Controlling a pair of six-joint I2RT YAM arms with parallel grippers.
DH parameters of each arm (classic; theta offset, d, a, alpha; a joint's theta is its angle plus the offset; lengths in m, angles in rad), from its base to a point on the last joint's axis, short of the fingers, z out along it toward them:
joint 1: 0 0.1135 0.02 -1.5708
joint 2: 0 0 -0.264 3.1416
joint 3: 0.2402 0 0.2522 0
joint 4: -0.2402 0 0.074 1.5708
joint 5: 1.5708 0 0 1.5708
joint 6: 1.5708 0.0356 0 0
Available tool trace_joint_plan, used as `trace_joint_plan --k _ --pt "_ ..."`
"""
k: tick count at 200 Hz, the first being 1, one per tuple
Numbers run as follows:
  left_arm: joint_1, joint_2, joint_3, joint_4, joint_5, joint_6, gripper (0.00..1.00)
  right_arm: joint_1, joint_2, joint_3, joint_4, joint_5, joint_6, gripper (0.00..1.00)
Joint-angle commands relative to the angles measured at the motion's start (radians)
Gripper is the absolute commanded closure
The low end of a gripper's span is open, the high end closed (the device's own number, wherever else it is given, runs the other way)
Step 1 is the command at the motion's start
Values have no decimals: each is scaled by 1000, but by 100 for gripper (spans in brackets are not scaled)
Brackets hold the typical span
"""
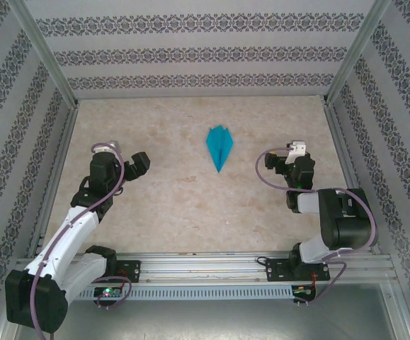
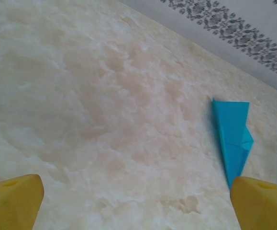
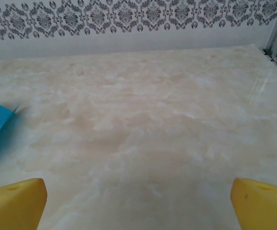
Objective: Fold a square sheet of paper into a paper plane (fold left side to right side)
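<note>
I count one paper plane (image 1: pixel 219 147), flat on the marbled surface (image 1: pixel 162 212), nose toward the arm bases. It lies between two claws and well apart from both. Left claw (image 1: pixel 137 164): spread wide, holding nothing. Right claw (image 1: pixel 274 161): the same. Patterned walls (image 1: pixel 190 53) on three sides.

Bright, even, diffuse light falls from above — the pale table (image 1: pixel 190 205) looks a little washed out, with a soft sheen. The plane (image 1: pixel 219 147) throws only a thin, faint shadow. The top view is slightly grainy; in the wrist views the near yellow fingertips (image 2: pixel 14 203) blur — the far wall (image 3: pixel 128 28) pattern is sharp.
</note>
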Motion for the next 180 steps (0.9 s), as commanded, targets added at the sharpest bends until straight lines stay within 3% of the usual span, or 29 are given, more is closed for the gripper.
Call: trace_joint_plan --k 1,30,74,147,180 --pt "36 23 48 -27 -93 115 0 5 3 10 -18 32 -20 2" --pt "69 81 47 41 -176 222 0 5 1 7 -14 34 -21 2" --pt "89 161 -61 361 -241 293 0 6 0 7 -14 35 -21 2" --pt "96 312 -178 657 -292 405 0 6 0 7 -14 36 -23 2" --pt "104 409 -181 706 -279 437 0 6 2 7 -14 36 -23 2"
